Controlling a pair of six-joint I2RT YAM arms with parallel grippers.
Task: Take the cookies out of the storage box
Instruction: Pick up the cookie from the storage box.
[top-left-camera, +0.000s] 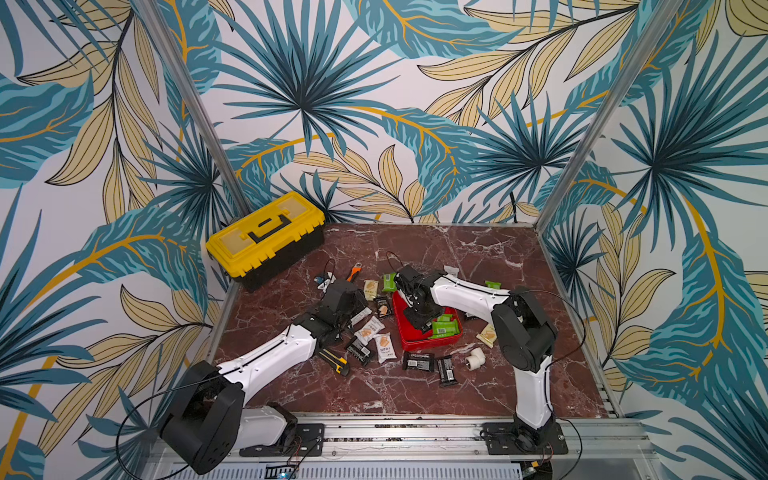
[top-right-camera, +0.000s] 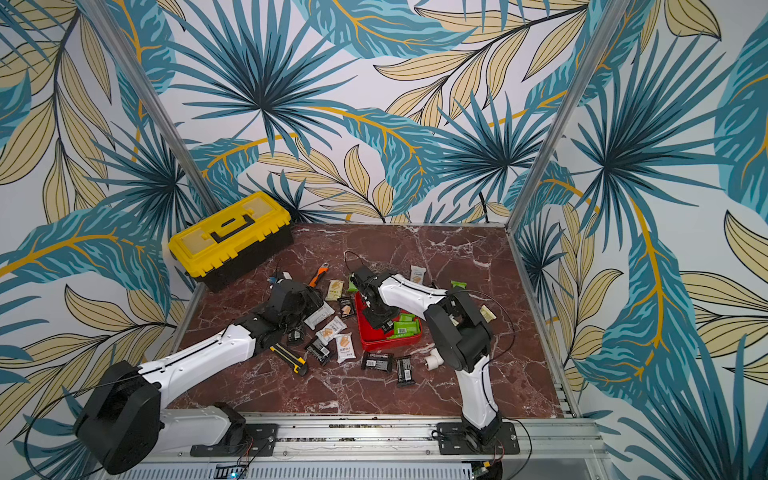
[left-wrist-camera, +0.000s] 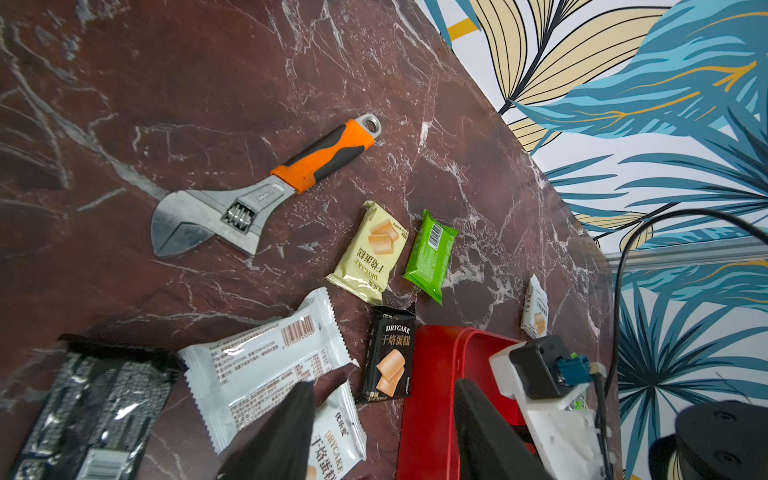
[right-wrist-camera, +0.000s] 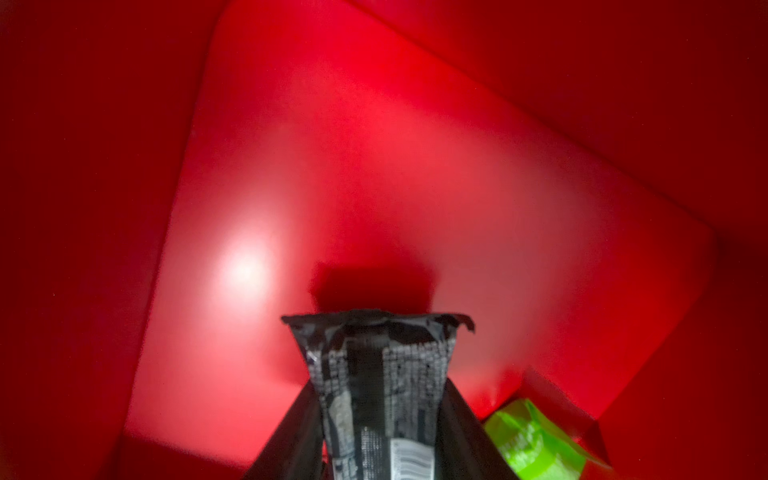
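The storage box (top-left-camera: 430, 347) (top-right-camera: 388, 345) is a shallow red tray at mid-table. My right gripper (top-left-camera: 423, 327) (right-wrist-camera: 380, 397) reaches down inside it, shut on a black cookie packet (right-wrist-camera: 374, 365) that stands up between the fingers above the red floor (right-wrist-camera: 374, 166). Green cookies (top-left-camera: 444, 326) (right-wrist-camera: 536, 440) lie in the tray beside it. My left gripper (top-left-camera: 353, 309) (left-wrist-camera: 383, 388) hovers open just left of the tray's wall (left-wrist-camera: 428, 395), over white packets (left-wrist-camera: 266, 365) and a black one (left-wrist-camera: 388, 359). More cookies (top-left-camera: 417, 360) lie scattered on the table.
A yellow-lidded toolbox (top-left-camera: 266, 232) stands at the back left. An orange-handled wrench (left-wrist-camera: 249, 199) lies behind the packets. A yellow-black utility knife (top-left-camera: 334, 360) rests by the left forearm. A white pipe elbow (top-left-camera: 475, 358) sits right of the tray.
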